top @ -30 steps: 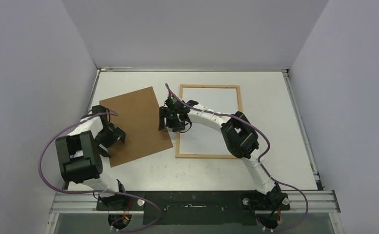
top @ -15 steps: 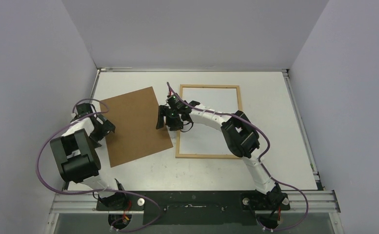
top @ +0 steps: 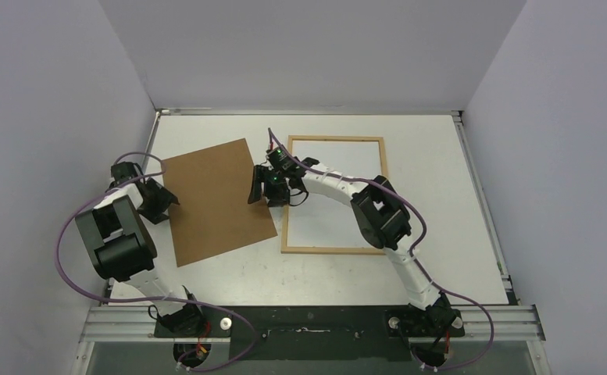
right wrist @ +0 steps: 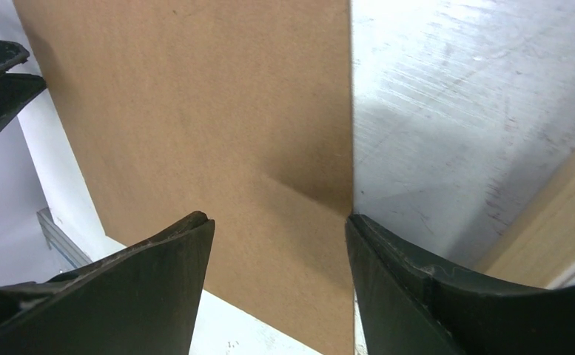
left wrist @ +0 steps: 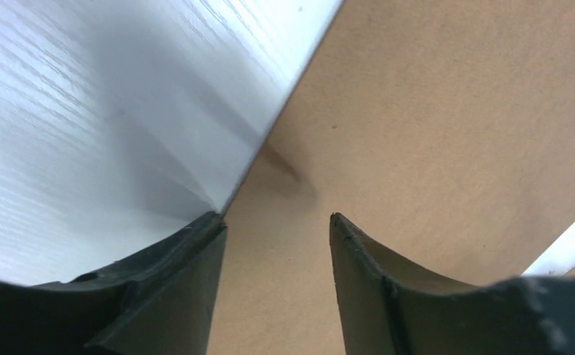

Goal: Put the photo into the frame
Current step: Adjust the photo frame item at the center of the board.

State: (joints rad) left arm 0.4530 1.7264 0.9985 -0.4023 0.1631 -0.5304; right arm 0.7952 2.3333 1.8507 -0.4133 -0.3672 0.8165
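We record jaws of both arms parted, nothing held: left gripper (top: 156,200) at left edge of board (top: 214,199), right gripper (top: 267,188) astride its right edge, likely to steady it for lifting. Photo (top: 325,226), white side up, lies inside frame (top: 336,139) on table (top: 429,164).

This is a robotics lab test cell. Plain pale grey panel walls (top: 50,117) box in a white laminate bench (top: 440,195) on three sides. Two white-and-black jointed robot arms (top: 378,219), trailing purple cables (top: 58,254), are bolted to an aluminium extrusion rail (top: 511,319) along its near edge.
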